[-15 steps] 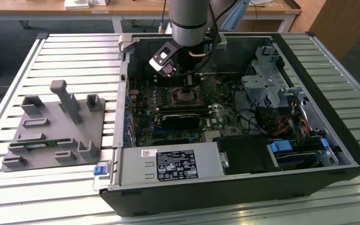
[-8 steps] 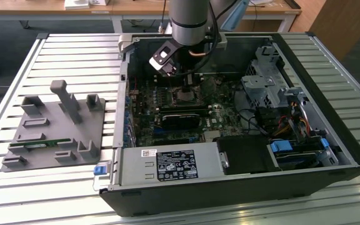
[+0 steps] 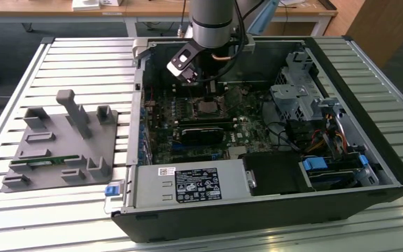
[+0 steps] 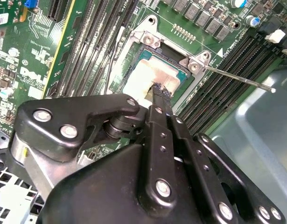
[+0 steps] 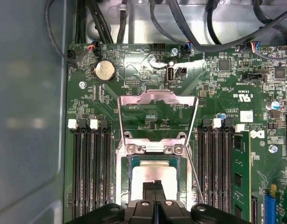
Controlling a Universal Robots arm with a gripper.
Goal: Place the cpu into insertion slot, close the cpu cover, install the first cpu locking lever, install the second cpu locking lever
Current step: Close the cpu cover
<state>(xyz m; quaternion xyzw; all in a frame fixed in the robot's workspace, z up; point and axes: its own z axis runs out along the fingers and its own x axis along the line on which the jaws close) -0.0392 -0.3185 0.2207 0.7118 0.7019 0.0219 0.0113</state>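
The cpu point(image 4: 145, 77) lies flat in the insertion slot point(image 4: 173, 49), its silvery-beige face up; it also shows in the first wrist view point(image 5: 145, 175). My gripper point(image 4: 159, 90) is shut, with nothing between its fingers, and its tips rest at the chip's edge point(image 5: 157, 185). The cpu cover point(image 5: 157, 99), a silver frame with a window, stands flipped open behind the socket. A thin locking lever point(image 4: 239, 78) sticks out free beside the socket. In the exterior view the gripper point(image 3: 212, 97) hangs just over the socket point(image 3: 209, 108) inside the open computer case.
Black memory slots point(image 5: 89, 172) flank the socket on both sides, and one green memory stick point(image 5: 237, 172) stands close by. Cables point(image 5: 213, 44) run along the case wall. A grey fixture plate point(image 3: 61, 147) lies on the exterior view's left. The power supply point(image 3: 191, 185) and drive cage point(image 3: 299, 97) line the case.
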